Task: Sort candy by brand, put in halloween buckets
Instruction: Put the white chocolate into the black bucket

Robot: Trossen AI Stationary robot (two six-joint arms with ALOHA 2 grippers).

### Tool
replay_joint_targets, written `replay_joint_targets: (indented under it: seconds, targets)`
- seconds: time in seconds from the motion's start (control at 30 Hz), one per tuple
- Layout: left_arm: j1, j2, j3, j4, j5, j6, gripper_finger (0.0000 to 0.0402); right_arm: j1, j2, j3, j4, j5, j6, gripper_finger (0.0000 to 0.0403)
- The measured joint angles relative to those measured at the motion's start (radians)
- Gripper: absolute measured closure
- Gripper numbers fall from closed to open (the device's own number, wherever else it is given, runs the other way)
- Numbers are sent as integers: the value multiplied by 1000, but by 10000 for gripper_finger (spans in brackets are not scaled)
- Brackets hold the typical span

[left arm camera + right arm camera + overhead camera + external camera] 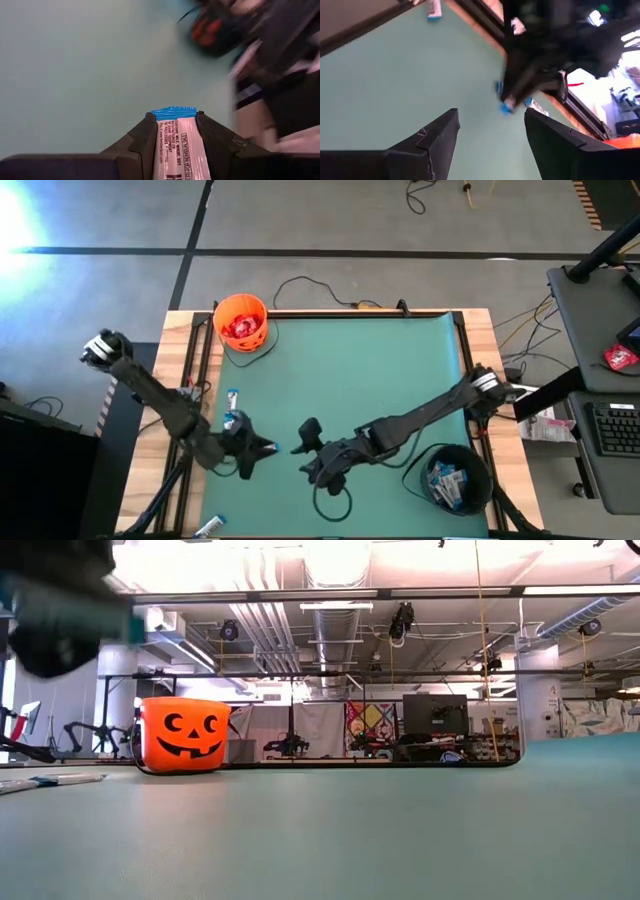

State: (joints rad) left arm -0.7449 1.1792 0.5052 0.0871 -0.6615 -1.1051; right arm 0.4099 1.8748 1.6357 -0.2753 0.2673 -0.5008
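My left gripper (262, 448) hangs over the near left of the green mat, shut on a slim blue-and-white candy bar (177, 145). My right gripper (303, 438) stands just to its right, open with nothing between its fingers (490, 117), facing the left gripper. The orange jack-o'-lantern bucket (240, 323) stands upright at the far left corner with red packets inside. At the near right, the black bucket (455, 480) holds blue-and-white bars. My left gripper pinches the bar between its two fingers, which lie along the bar's long sides. The bar's blue crimped end (175, 111) sticks out just past the fingertips. The bar is off the mat. How far back it reaches is hidden by the gripper.
Loose blue-and-white bars lie on the mat at the left (232, 397) and at the near left edge (210, 526). A black cable loop (330, 502) hangs from my right gripper. The middle and far right of the mat (380, 370) are bare.
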Motion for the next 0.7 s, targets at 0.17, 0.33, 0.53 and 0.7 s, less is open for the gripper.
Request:
replay_joint_targets:
  seconds: [0.17,0.33,0.53,0.7]
  targets:
    - [58,-111,-18,169,23,88,298,-7,79,77,79,94,4,184]
    - [64,-147,-14,221,70,162,298,-16,137,209,36,179,-1,184]
    - [63,-156,-8,230,113,165,299,-19,158,341,-121,226,84,184]
    - [63,-149,-9,332,127,219,299,-41,151,348,-70,184,116,184]
